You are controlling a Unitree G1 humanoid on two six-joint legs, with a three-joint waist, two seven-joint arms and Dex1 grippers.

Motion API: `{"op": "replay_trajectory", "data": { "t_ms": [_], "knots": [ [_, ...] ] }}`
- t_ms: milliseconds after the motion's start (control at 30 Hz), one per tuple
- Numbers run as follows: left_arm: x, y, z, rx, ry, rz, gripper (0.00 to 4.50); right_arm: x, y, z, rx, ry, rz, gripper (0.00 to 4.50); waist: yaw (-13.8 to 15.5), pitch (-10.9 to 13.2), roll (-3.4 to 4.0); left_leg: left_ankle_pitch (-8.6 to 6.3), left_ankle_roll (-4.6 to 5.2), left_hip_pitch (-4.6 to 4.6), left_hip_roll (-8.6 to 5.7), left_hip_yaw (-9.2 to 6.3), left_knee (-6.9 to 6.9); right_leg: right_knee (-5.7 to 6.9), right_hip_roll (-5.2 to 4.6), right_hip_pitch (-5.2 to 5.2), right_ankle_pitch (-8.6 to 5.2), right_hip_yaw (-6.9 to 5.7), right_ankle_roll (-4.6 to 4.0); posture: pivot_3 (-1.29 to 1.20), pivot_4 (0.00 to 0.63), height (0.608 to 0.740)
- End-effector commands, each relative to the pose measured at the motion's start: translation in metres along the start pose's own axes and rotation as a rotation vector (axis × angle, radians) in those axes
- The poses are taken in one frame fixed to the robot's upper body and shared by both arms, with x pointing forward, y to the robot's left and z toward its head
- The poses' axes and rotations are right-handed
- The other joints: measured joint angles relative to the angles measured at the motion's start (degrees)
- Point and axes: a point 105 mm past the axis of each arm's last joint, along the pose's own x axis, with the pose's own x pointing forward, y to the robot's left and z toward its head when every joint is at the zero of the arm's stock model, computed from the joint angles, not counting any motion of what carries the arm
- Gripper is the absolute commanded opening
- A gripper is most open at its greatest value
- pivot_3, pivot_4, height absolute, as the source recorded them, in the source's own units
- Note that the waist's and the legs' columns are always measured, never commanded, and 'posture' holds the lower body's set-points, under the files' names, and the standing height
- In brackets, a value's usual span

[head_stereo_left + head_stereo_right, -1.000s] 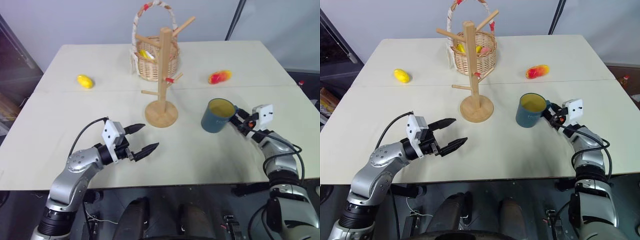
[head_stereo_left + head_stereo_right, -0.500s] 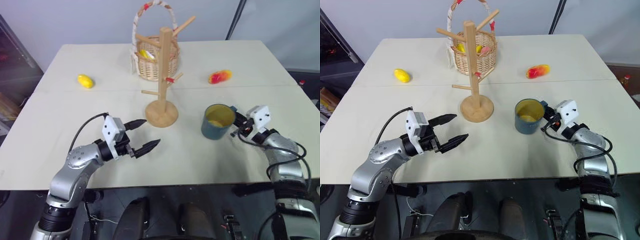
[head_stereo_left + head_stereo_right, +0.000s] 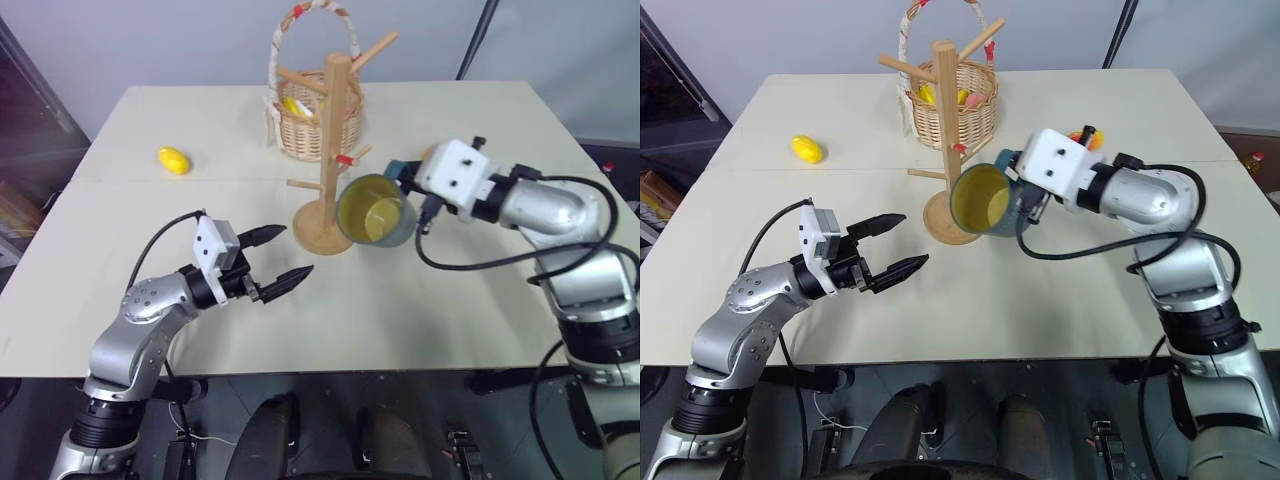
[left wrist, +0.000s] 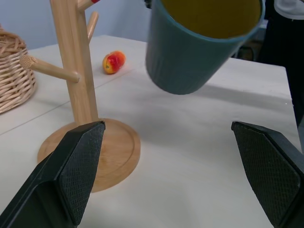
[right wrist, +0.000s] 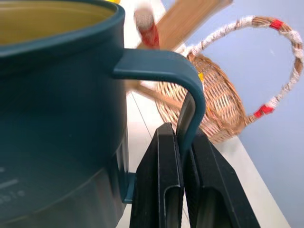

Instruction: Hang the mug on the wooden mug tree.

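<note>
— Looking across the table [image 3: 480, 300], where was the mug [image 3: 373, 212] at that point?

— It was off the tabletop, carried in the air by the right gripper [image 5: 183, 156]. It was tipped over so its yellow inside faced toward the camera, and it hung just beside the wooden mug tree [image 3: 330, 150], on the robot's right of the post, above the edge of the round base.

— How did the right gripper have it?

— In the right wrist view the two black fingers [image 5: 161, 185] were pinched tight on the lower part of the mug's handle, one finger on each side of it. A red-tipped peg of the tree showed just past the handle, but I could not tell whether the two were touching.

— And the left gripper [image 3: 280, 258]?

— It was released, both fingers spread wide with nothing between them. It hung above the table on the robot's left of the tree's base, pointing toward the base and apart from it. In its wrist view the tilted mug sat between the fingertips [image 4: 78, 161], with the post and most of the base off to the left.

— What else was on the table?

— A woven basket [image 3: 312, 118] with a wrapped handle stood right behind the tree, with something yellow inside it. A small yellow fruit [image 3: 174, 160] lay well off toward the robot's left, and a red and yellow fruit [image 4: 114, 62] lay past the mug on the far side.
</note>
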Motion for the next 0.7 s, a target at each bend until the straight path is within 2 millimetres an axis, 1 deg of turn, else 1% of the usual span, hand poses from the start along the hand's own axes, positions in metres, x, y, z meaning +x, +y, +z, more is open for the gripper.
{"op": "replay_trajectory", "data": {
  "t_ms": [33, 500, 700],
  "knots": [
    [-0.003, -0.002, 0.013, 0.042, -0.037, 0.005, 4.5, 0.001, -0.007, 0.019, -0.04, -0.034, -0.034, 0.03, 0.0, 0.0, 0.0, 0.0, 0.0, 0.0, 0.0, -0.01, 0.0, 0.0, 0.0, 0.0, 0.01, -0.01, 0.02, 0.0, 0.15, 0.74],
    [-0.002, 0.002, 0.021, 0.059, -0.052, 0.008, 4.5, 0.012, -0.007, 0.041, -0.064, -0.054, -0.021, 0.03, -0.1, 0.0, 0.0, 0.0, 0.0, 0.01, 0.0, 0.0, 0.0, 0.06, 0.04, -0.02, 0.04, -0.05, 0.08, 0.0, 0.15, 0.74],
    [-0.001, 0.005, 0.03, 0.071, -0.073, 0.006, 4.5, 0.017, -0.006, 0.044, -0.07, -0.042, -0.008, 0.03, -0.1, 0.0, 0.0, 0.0, 0.0, 0.01, 0.0, 0.0, 0.0, 0.06, 0.06, -0.03, 0.05, -0.07, 0.1, 0.0, 0.15, 0.74]
  ]
}}
